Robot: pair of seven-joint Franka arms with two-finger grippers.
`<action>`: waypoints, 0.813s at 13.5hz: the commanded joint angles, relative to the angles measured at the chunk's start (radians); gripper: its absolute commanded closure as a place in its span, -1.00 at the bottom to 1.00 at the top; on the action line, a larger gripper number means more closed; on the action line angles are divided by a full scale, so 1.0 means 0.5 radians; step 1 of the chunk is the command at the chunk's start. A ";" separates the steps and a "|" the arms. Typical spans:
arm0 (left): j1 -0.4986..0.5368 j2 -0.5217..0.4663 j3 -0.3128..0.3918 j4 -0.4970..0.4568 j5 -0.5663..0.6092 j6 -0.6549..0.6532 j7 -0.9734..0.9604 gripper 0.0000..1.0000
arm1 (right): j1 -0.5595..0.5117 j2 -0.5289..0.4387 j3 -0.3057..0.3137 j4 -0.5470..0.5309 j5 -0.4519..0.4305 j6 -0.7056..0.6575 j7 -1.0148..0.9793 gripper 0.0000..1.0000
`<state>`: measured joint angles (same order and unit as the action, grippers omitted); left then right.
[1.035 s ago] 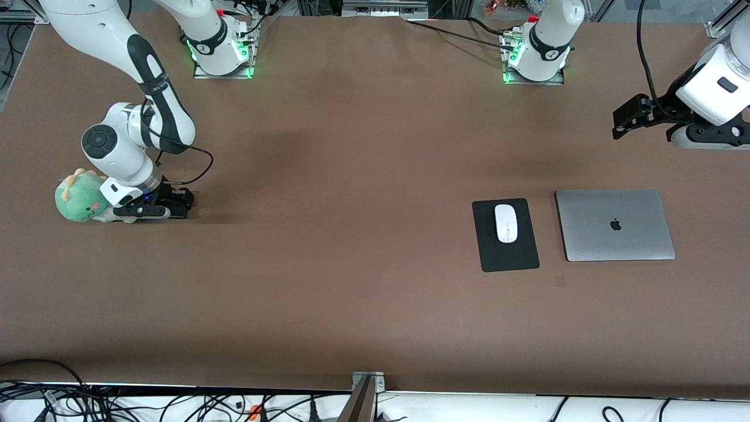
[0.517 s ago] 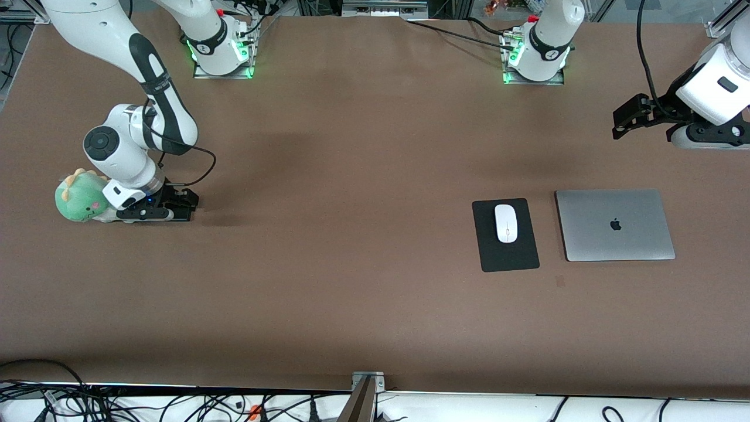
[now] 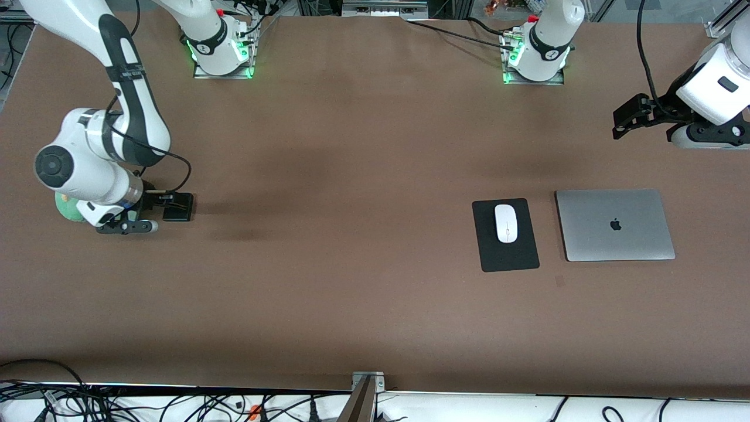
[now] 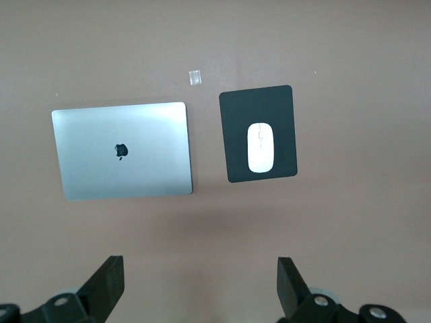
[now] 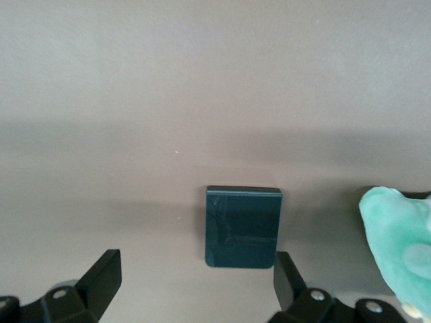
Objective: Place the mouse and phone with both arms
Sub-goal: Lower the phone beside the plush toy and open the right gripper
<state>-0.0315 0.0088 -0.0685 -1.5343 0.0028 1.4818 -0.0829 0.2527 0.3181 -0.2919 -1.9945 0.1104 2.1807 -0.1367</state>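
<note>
Since a second ago the right pincer (image 3: 153,206) has been lifting off the phone (image 3: 177,207), which is now lying free on the surface (image 3: 351,293) at the right arm's end, beside a green plush toy (image 3: 65,208). Its fingers are spread wide, gripping nothing. The phone is sitting toward three o'clock of that pincer in the front view, its long axis running along the pincer's line of sight in the right wrist view. The left pincer (image 3: 622,120) is waiting, released, over the left arm's end. The mouse (image 3: 506,223) is resting on the mouse pad (image 3: 508,258), at nine o'clock of the laptop (image 3: 614,224).
</note>
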 commanded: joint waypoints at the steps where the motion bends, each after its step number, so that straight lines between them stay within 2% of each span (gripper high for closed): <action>1: -0.001 0.022 -0.004 0.065 0.010 -0.040 0.034 -1.00 | -0.008 -0.163 -0.002 0.013 0.031 -0.133 -0.024 -1.00; 6: -0.001 0.025 -0.004 0.065 0.013 -0.037 0.034 -1.00 | -0.024 -0.522 0.010 0.059 0.025 -0.332 0.021 -1.00; 8: -0.001 0.025 -0.004 0.065 0.013 -0.037 0.034 -1.00 | -0.057 -0.556 0.022 0.208 0.003 -0.586 0.141 -1.00; 9: -0.001 0.025 -0.004 0.065 0.013 -0.037 0.034 -1.00 | -0.109 -0.559 0.071 0.319 -0.003 -0.721 0.163 -1.00; 11: -0.001 0.022 -0.004 0.065 0.013 -0.037 0.034 -1.00 | -0.369 -0.556 0.322 0.479 -0.073 -0.903 0.166 -1.00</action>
<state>-0.0315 0.0088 -0.0685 -1.5336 0.0028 1.4818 -0.0829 0.1825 0.0267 -0.2403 -1.8370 0.1024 1.8143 -0.0744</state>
